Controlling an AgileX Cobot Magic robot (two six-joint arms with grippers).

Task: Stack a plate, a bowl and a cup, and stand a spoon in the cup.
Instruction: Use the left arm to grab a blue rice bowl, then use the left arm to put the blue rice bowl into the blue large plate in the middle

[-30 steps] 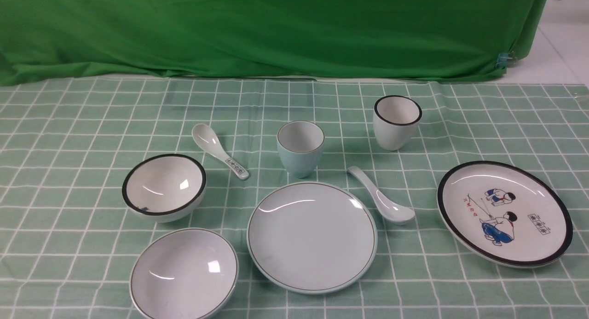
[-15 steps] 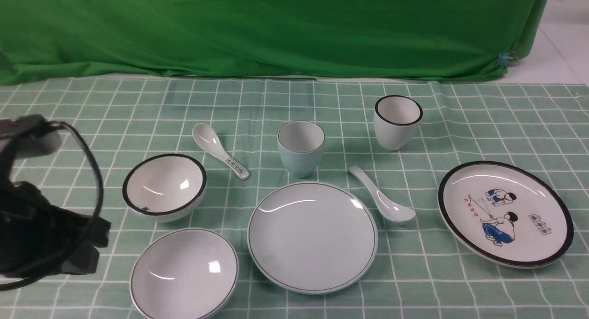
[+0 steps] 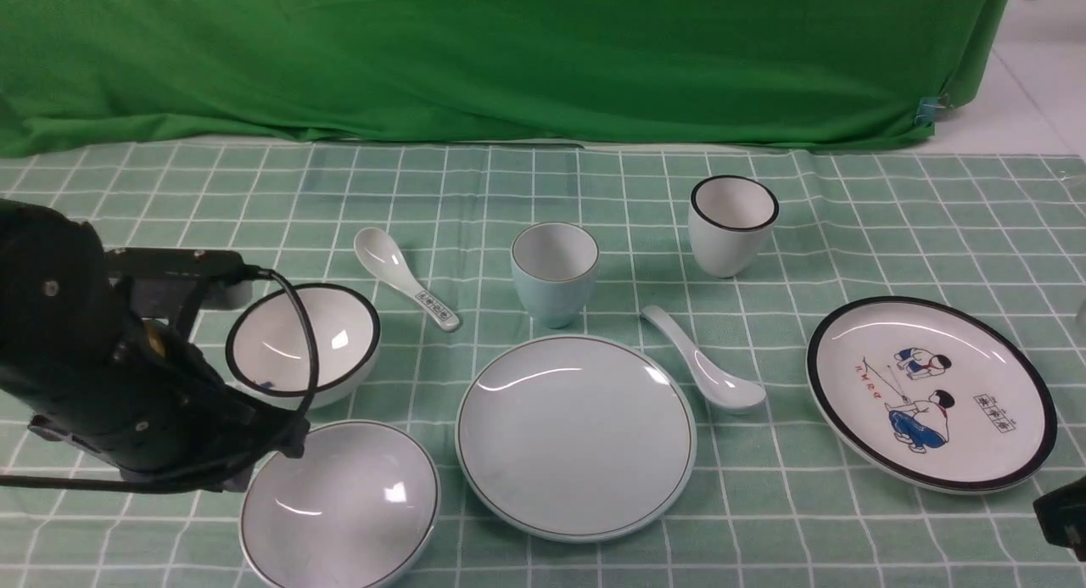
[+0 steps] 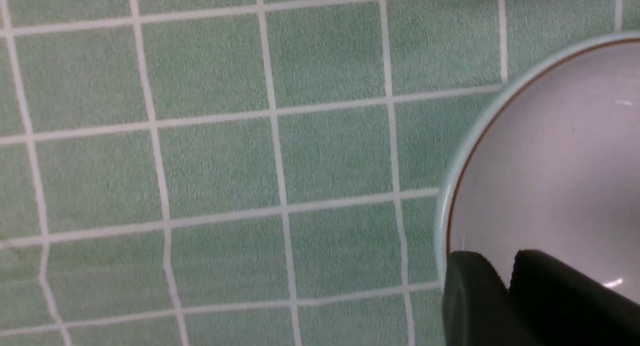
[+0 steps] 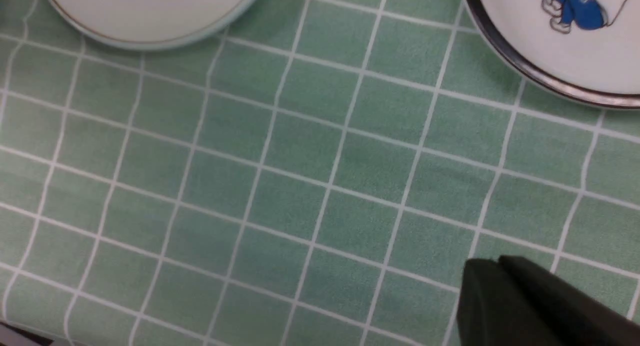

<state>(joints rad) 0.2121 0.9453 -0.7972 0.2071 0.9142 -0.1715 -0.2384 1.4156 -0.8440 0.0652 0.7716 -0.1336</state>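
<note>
The pale blue-grey bowl (image 3: 339,503) sits at the front left. The blue-green plate (image 3: 575,435) lies to its right, the pale cup (image 3: 554,274) stands behind the plate, and the plain spoon (image 3: 704,372) lies at the plate's right. My left gripper (image 3: 284,439) hangs over the bowl's near-left rim. In the left wrist view the bowl (image 4: 550,161) fills the right side. There the left gripper (image 4: 510,268) has its jaws nearly together, with only a narrow notch at the tips, and holds nothing. My right gripper (image 5: 497,261) is shut and empty above bare cloth; the plate's edge (image 5: 150,11) also shows there.
A black-rimmed white bowl (image 3: 331,342) sits just behind my left arm, with a printed spoon (image 3: 407,282) beyond it. A black-rimmed cup (image 3: 732,225) stands at the back right. A cartoon plate (image 3: 929,393) lies at the right, also in the right wrist view (image 5: 575,46). A black part of my right arm (image 3: 1062,513) shows at the front right corner.
My left arm has come in from the left edge and moved right to the pale bowl's rim. A part of my right arm has appeared at the front right corner. The dishes have not moved.
</note>
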